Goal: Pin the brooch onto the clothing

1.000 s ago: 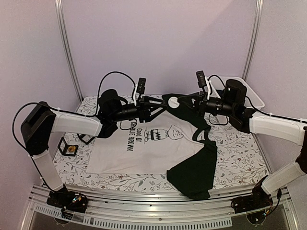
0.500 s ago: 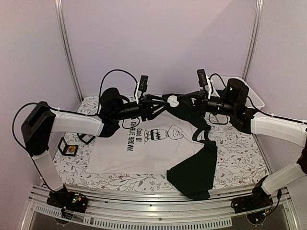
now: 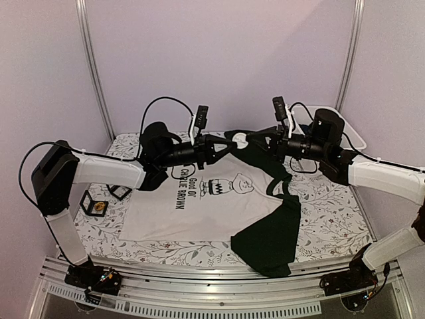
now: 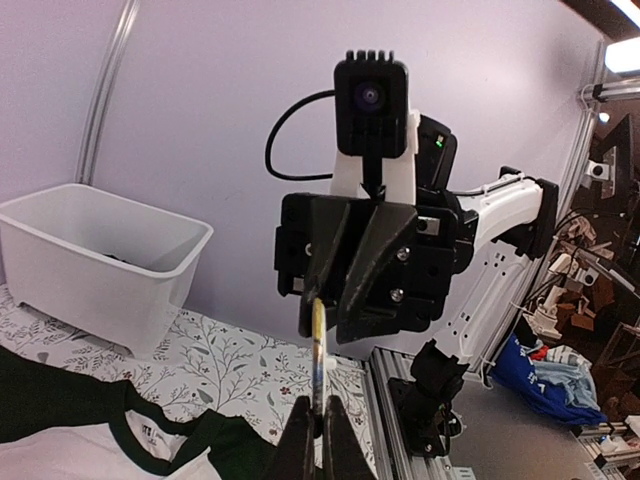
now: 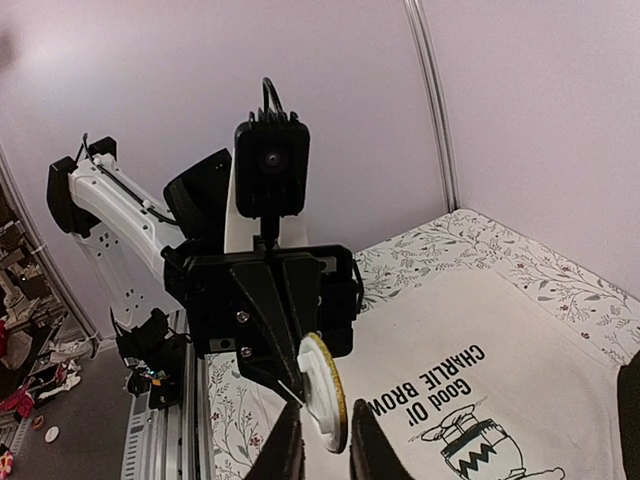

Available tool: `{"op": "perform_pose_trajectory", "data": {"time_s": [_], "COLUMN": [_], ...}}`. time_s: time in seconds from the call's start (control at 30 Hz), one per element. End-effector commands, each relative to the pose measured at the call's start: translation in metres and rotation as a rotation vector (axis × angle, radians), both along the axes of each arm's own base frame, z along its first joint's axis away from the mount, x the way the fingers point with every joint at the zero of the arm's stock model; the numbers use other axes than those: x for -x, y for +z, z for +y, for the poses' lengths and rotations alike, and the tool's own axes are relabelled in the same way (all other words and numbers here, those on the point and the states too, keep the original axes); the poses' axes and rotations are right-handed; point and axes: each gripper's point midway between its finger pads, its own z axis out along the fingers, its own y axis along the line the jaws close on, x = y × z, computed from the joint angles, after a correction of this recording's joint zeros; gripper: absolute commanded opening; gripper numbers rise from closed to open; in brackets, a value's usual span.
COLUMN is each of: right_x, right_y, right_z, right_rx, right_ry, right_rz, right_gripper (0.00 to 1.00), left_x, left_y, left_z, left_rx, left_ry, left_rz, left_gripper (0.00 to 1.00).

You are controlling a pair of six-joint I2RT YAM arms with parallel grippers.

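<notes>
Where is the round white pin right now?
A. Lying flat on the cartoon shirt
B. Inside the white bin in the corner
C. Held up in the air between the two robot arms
C: the brooch is pinched between the fingers of the left gripper and the right gripper, up above the T-shirt and not touching it.
</notes>
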Motion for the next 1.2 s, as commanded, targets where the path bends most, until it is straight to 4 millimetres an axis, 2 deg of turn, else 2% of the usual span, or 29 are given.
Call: {"op": "perform_pose_trajectory", "data": {"time_s": [0.0, 0.07, 0.13, 0.23, 0.33, 0.47, 0.6, 0.83, 1.17], "right_x": [0.005, 0.009, 0.015, 0.019, 0.019, 0.010, 0.011, 0.006, 0.000], "right_y": [-0.023, -0.024, -0.024, -0.030, -0.040, -0.061, -0.055, -0.069, -0.076], "right_z": [-0.006, -0.011, -0.013, -0.013, -0.011, -0.006, 0.003, 0.013, 0.020], "right_rx": [0.157, 0.228, 0.271, 0.332, 0.377, 0.445, 0.419, 0.412, 0.401], "right_ry": [-0.016, -0.009, 0.018, 0.049, 0.085, 0.103, 0.164, 0.213, 0.225], "right_rz": [0.079, 0.086, 0.085, 0.083, 0.085, 0.071, 0.013, 0.015, 0.020], "right_gripper": [0.36, 0.46, 0.52, 0.54, 0.53, 0.53, 0.53, 0.45, 0.16], "left_x": [0.002, 0.001, 0.002, 0.004, 0.002, 0.008, 0.013, 0.015, 0.017], "left_y": [-0.010, -0.030, -0.051, -0.065, -0.065, -0.066, -0.069, -0.066, -0.067], "left_z": [0.001, 0.005, 0.010, 0.016, 0.017, 0.016, 0.014, 0.010, 0.008], "left_rx": [-0.071, -0.168, -0.279, -0.377, -0.413, -0.411, -0.410, -0.395, -0.390], "left_ry": [-0.042, -0.071, -0.078, -0.070, -0.063, -0.097, -0.107, -0.114, -0.123], "left_rz": [-0.018, -0.007, -0.022, -0.132, -0.190, -0.190, -0.185, -0.188, -0.182], "left_gripper": [0.00, 0.00, 0.00, 0.00, 0.00, 0.00, 0.00, 0.00, 0.00]}}
